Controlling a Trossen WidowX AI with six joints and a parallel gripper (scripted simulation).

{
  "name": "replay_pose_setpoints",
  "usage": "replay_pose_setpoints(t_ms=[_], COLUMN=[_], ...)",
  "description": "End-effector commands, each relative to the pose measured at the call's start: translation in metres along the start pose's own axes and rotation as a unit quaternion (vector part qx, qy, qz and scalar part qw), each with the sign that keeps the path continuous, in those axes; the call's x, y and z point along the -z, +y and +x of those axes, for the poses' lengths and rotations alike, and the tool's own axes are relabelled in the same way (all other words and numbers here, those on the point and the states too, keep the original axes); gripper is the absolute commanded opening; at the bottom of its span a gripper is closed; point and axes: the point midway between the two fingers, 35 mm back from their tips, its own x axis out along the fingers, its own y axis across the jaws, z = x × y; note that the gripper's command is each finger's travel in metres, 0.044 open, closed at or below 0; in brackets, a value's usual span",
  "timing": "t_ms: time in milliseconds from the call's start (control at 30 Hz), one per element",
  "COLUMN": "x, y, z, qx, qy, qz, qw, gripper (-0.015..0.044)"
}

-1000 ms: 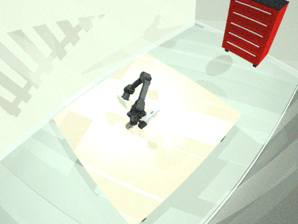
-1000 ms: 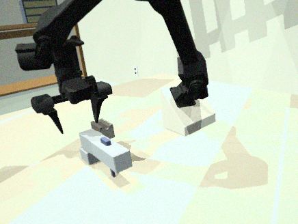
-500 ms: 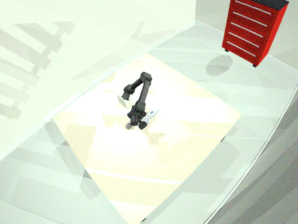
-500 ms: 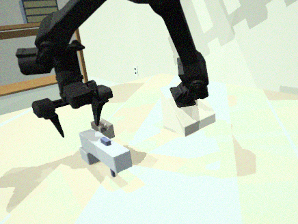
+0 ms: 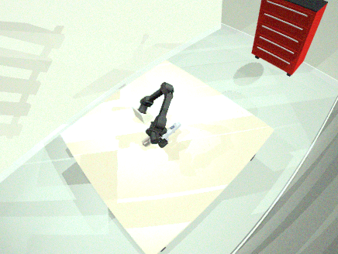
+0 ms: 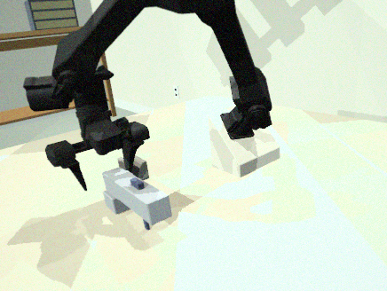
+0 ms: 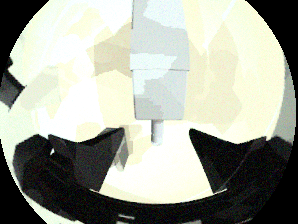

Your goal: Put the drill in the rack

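A long pale grey housing (image 5: pixel 172 131) (image 6: pixel 153 204) (image 7: pixel 160 95) stands on the table. A dark blue key (image 6: pixel 137 183) stands up from its top. The drill (image 7: pixel 157 134) shows as a short grey shank out of the housing's near end in the wrist view. My gripper (image 6: pixel 107 180) (image 7: pixel 156 131) is open and empty at that end. In the wrist view its fingertips lie left and right of the shank, with gaps on both sides; its height above the shank is unclear. The small notched rack (image 5: pixel 146 142) (image 6: pixel 142 169) (image 7: pixel 123 149) stands beside that end, partly behind a finger.
A pale wedge-shaped block (image 5: pixel 138 114) (image 6: pixel 262 154) stands on the table (image 5: pixel 167 178) (image 6: pixel 248 257), under the arm's base end. A red drawer cabinet (image 5: pixel 284 36) stands on the floor off the table.
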Motion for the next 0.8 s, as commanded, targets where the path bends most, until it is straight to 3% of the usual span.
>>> replay_pose_setpoints(t_ms=[0, 267, 767], x=[-0.0025, -0.0059, -0.0045], y=[0.0, 0.0008, 0.0009], z=[0.0072, 0.017, 0.0134], qx=[0.001, 0.001, -0.001], qy=[-0.002, -0.003, -0.001], qz=[0.001, 0.001, 0.0], qw=[1.0, 1.0, 1.0], gripper=[0.044, 0.044, 0.0046])
